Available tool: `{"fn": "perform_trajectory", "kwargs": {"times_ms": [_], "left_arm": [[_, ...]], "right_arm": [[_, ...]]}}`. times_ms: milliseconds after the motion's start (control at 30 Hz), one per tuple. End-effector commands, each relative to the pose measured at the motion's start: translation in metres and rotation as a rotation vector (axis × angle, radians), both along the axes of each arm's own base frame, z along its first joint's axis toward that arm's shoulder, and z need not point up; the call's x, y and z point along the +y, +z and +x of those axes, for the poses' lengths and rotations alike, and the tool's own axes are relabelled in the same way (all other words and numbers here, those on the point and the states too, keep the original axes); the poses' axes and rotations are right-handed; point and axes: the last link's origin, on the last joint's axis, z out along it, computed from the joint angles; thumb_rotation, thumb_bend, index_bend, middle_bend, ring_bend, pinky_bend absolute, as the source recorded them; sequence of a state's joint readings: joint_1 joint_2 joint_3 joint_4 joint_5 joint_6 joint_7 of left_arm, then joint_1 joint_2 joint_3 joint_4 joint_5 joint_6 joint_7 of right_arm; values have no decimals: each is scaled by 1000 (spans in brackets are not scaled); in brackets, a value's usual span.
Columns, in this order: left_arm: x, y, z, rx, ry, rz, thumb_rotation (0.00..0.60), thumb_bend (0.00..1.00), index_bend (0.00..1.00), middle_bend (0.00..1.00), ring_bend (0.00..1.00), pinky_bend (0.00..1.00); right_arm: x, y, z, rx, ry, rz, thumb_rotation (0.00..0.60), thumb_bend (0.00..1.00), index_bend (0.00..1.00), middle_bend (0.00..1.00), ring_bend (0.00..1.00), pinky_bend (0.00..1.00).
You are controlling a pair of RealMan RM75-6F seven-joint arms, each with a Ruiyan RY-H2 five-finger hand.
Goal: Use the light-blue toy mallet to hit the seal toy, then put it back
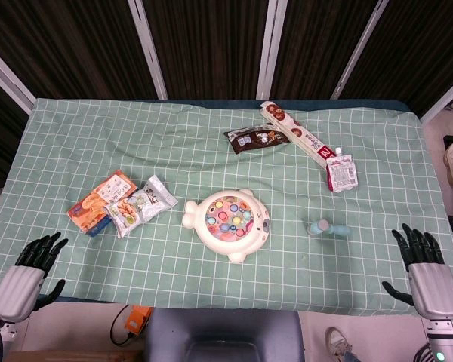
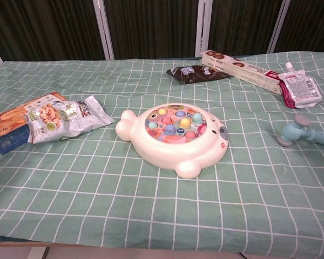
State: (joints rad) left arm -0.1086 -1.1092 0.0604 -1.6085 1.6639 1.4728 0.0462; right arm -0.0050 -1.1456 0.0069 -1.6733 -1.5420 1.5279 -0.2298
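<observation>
The cream seal toy [image 1: 229,223] [image 2: 174,137], with several coloured pegs on its face, lies flat near the middle of the green checked table. The light-blue toy mallet [image 1: 328,228] [image 2: 301,133] lies on its side to the seal's right, a short gap away. My right hand [image 1: 421,260] hovers open at the table's front right corner, apart from the mallet. At the front left corner my left hand [image 1: 32,262] is open with its fingers spread and holds nothing. Neither hand shows in the chest view.
A snack packet and an orange box [image 1: 97,202] lie at the left. A brown packet [image 1: 258,137] [image 2: 197,73], a long red-and-white box [image 1: 296,136] [image 2: 243,70] and a pouch [image 1: 340,171] [image 2: 299,88] sit at the back right. A chair [image 1: 223,335] stands at the front edge.
</observation>
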Motion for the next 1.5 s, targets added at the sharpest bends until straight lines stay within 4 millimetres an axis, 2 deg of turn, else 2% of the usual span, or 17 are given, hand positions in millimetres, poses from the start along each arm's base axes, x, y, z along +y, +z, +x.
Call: {"fn": "perform_trajectory", "kwargs": {"times_ms": [33,200,333,467,567,700,967,1167,1500], "left_arm": [[1,-1,0,-1,0,-4,600,373,0,0,0,108],[2,0,0,-13,-2,-9,600,372,0,0,0,108],[1,2,0,-26,-8,-11,600,372,0,0,0,108],[0,4,0,-35,-17,-12,600,372,0,0,0,108],[-1,5,0,-38,-23,-11,600,372,0,0,0,109],[-2,3,1,-31,-30,-19,600,378,0,0,0,108],[-2,-1,2,-17,-27,-34,600,390,0,0,0,108],[-2,0,2,-27,-28,-30,600,393,0,0,0,107],[-3,0,2,-30,-36,-33,600,405,0,0,0,107]], "right_arm": [[-2,-1,2,-7,19,3,600,297,0,0,0,0],[-6,-7,10,-97,117,24,600,297,0,0,0,0],[-32,-10,3,-161,142,-12,600,297,39,0,0,0],[-67,-15,-7,-232,108,-15,600,299,200,0,0,0],[-85,-20,-13,-264,78,-9,600,351,330,0,0,0],[-96,-32,-17,-304,48,-21,600,370,442,2,0,0],[-109,-64,-26,-367,-36,64,600,400,576,61,0,0],[-123,-78,-24,-387,-59,73,600,445,578,78,0,0],[-138,-84,-22,-358,-91,81,600,494,593,97,0,0]]}}
